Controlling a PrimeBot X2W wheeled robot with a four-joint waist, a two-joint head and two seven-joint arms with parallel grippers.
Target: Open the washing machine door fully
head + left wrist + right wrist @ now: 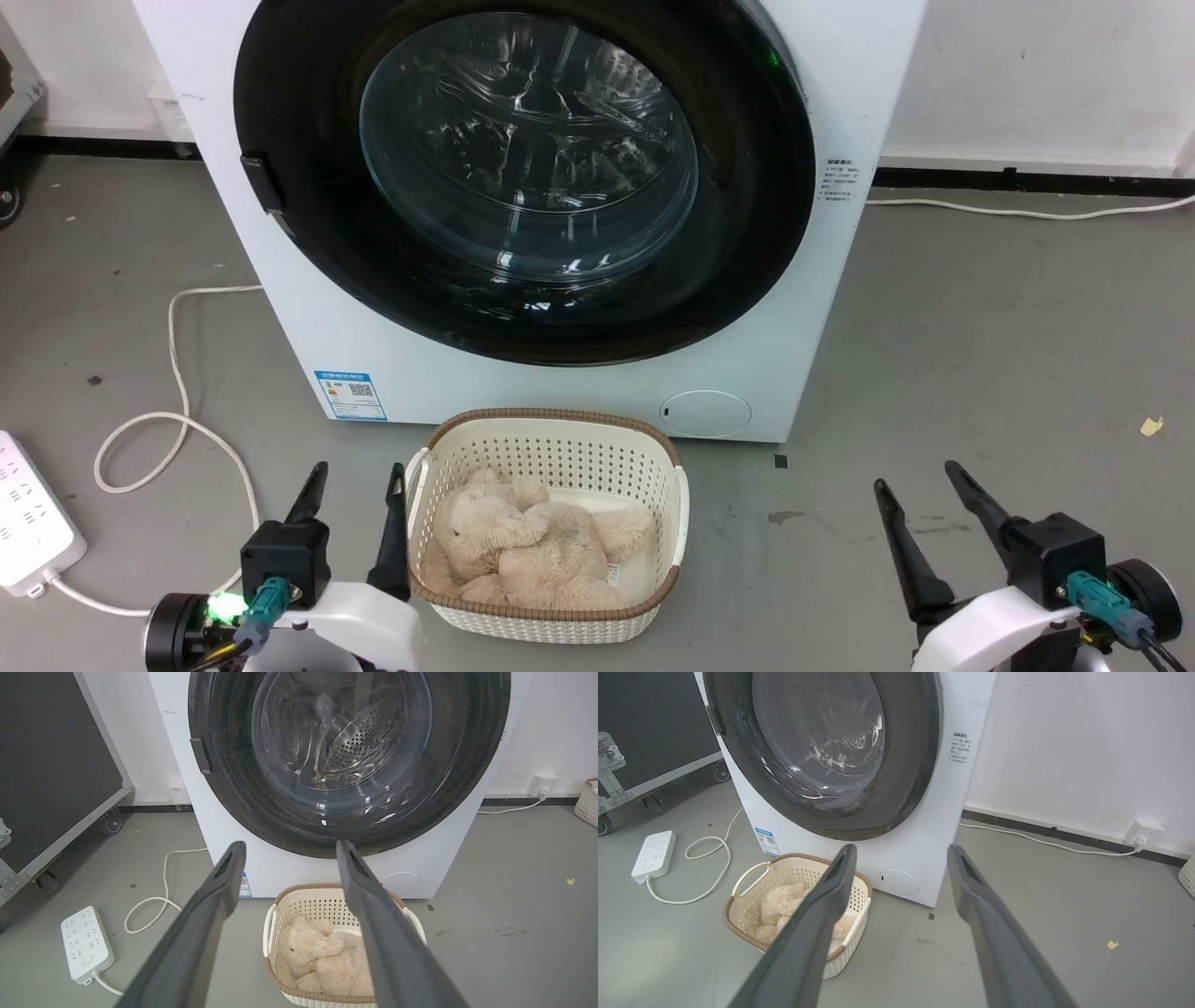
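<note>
The washing machine door (308, 215) is a wide glossy black disc with a bulging clear glass bowl (527, 149), lying flat against the white machine front (373, 373). A small black handle (263, 182) sits at its left rim. The door (233, 788) also fills the top of the left wrist view, and the door (906, 765) shows at an angle in the right wrist view. My left gripper (359, 481) is open at the lower left, beside the basket. My right gripper (920, 476) is open at the lower right, over bare floor. Both hold nothing.
A cream laundry basket (551, 439) with a beige plush toy (532, 546) stands on the floor right in front of the machine. A white power strip (28, 527) and looped cable (177, 411) lie at the left. A black wheeled case (51, 765) stands left of the machine.
</note>
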